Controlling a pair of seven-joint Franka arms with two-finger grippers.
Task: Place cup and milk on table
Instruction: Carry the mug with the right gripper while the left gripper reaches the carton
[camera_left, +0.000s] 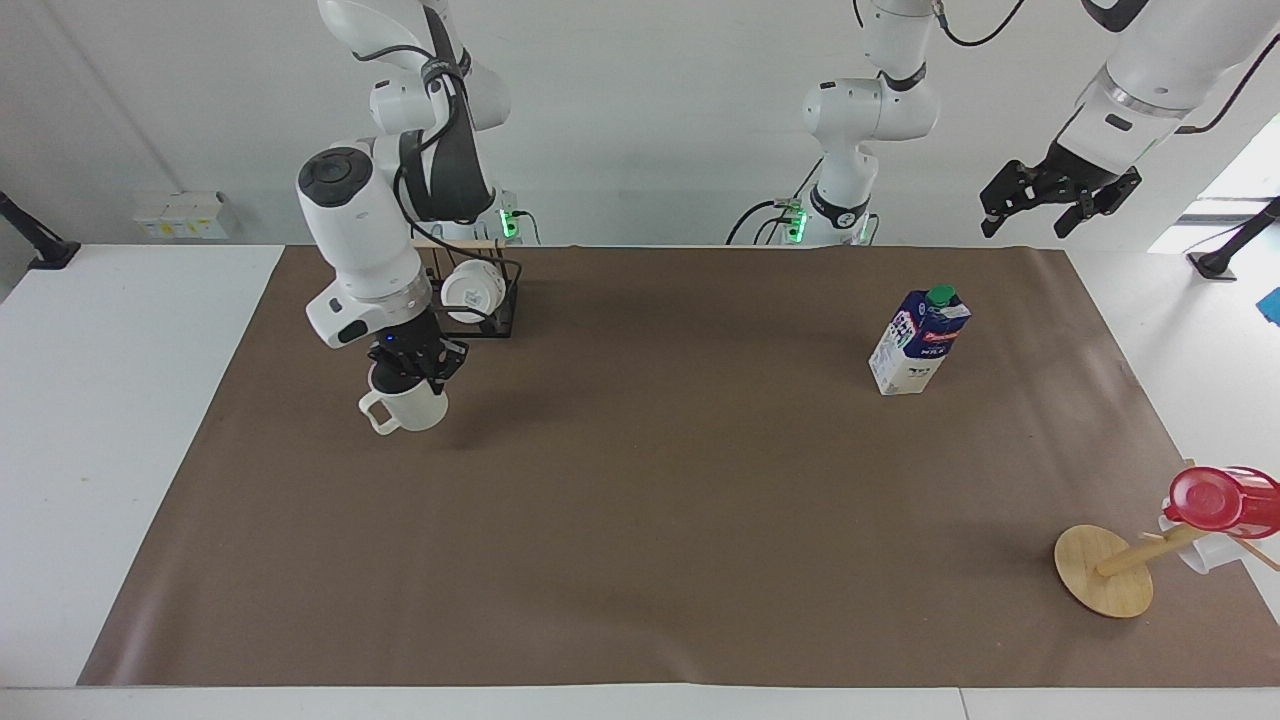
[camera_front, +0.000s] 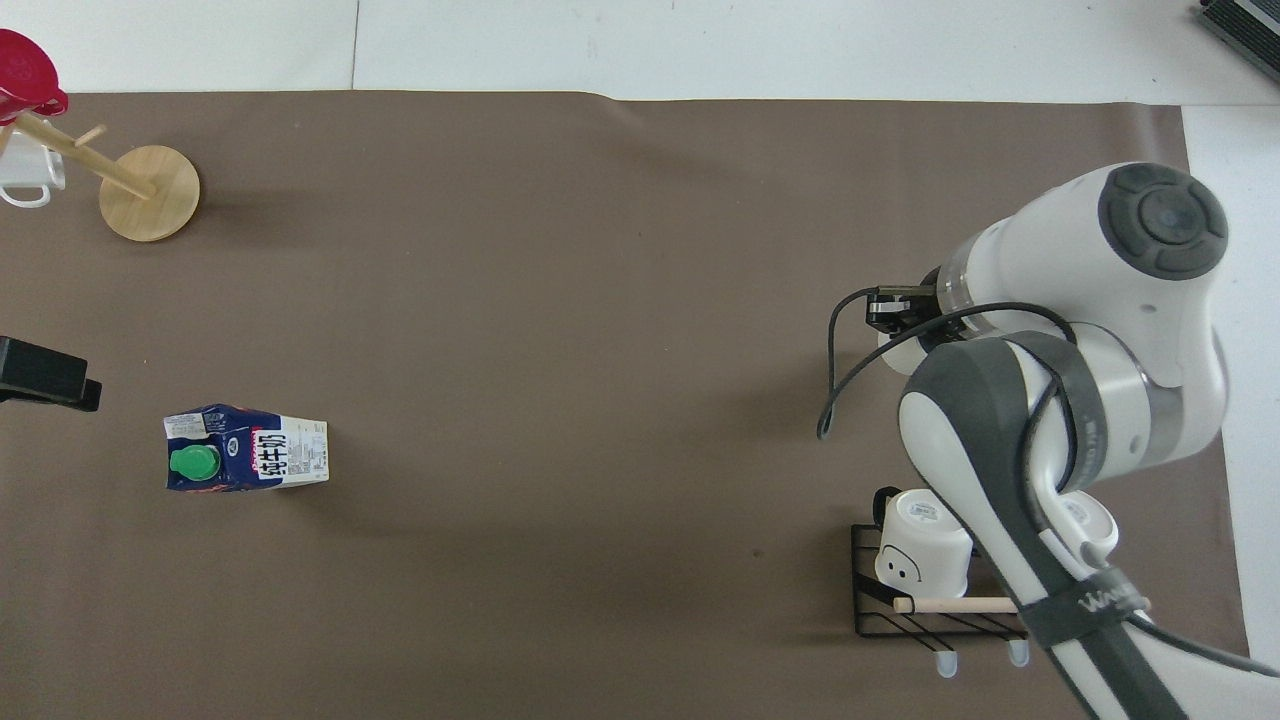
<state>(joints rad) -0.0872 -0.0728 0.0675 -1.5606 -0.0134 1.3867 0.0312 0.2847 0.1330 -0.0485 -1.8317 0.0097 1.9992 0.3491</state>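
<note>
Two robot arms are working at one table (camera_left: 120, 420), a white top with one brown sheet (camera_left: 640, 520) lying across most of it. Starting nearest the robots, at the upper left of the facing view, one black wire rack (camera_left: 492, 312) is sitting on the sheet and is holding white mugs (camera_front: 924, 548); two are showing in the overhead view, at its lower right, the second mostly covered by the arm. Just below the rack in the facing view, the right gripper (camera_left: 410, 372) is pointing down with its fingertips pinching the rim of the one cream cup (camera_left: 408, 408), whose squarish handle is sticking out toward the left edge of the frame; whether the cup's base is touching the sheet cannot be told. At the upper right of the facing view, the left gripper (camera_left: 1058, 190) is hanging in the air over the sheet's corner with its fingers spread and nothing between them. Below it and a little toward the centre, the one milk (camera_left: 918, 342) carton is standing upright on the sheet, its green cap on top, well apart from the cup. Farthest from the robots, at the lower right of the facing view, one wooden stand (camera_left: 1104, 572) with a round base is resting on the sheet, carrying one red cup (camera_left: 1218, 500) and one white mug (camera_front: 26, 178) on its pegs.
</note>
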